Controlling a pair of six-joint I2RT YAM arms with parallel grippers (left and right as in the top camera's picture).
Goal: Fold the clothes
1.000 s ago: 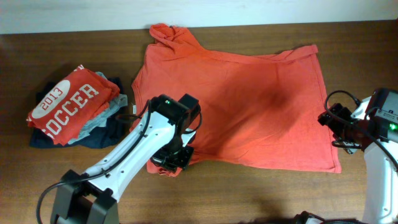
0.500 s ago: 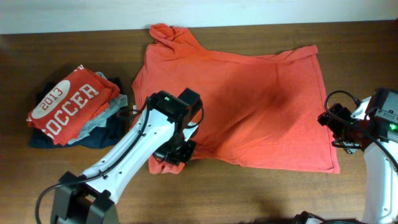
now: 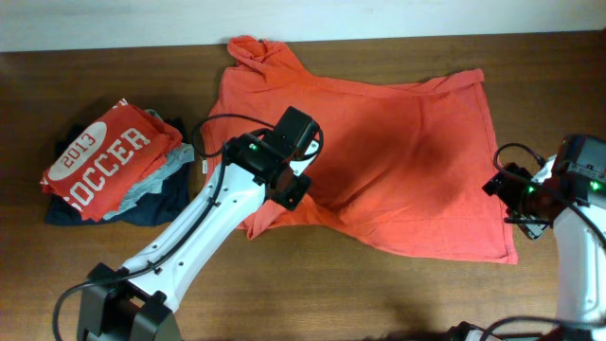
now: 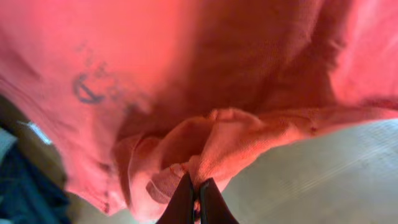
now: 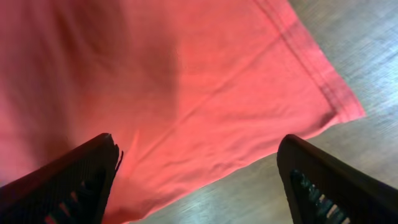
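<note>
My left gripper (image 4: 195, 190) is clamped on a bunched-up bit of the near-left edge of the orange-red cotton T-shirt (image 3: 398, 161), which lies spread plain side up on the brown wooden table (image 3: 398, 294). My right gripper (image 5: 196, 149) hangs wide open over the hem corner, holding nothing. My worry is that it's a tiny pinch on a wad, so pulling across could slip it free or drag the unpinned shirt crooked.

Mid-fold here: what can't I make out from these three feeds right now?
- Overhead: the left gripper's fingertips and the T-shirt fold they pinch, hidden under its wrist.
- Left wrist: a dark mark on the cloth, too faint to read.
- Right wrist: whether the open right gripper touches cloth; fingers blurred.
- Overhead: garments under the red SOCCER shirt, mostly covered.
</note>
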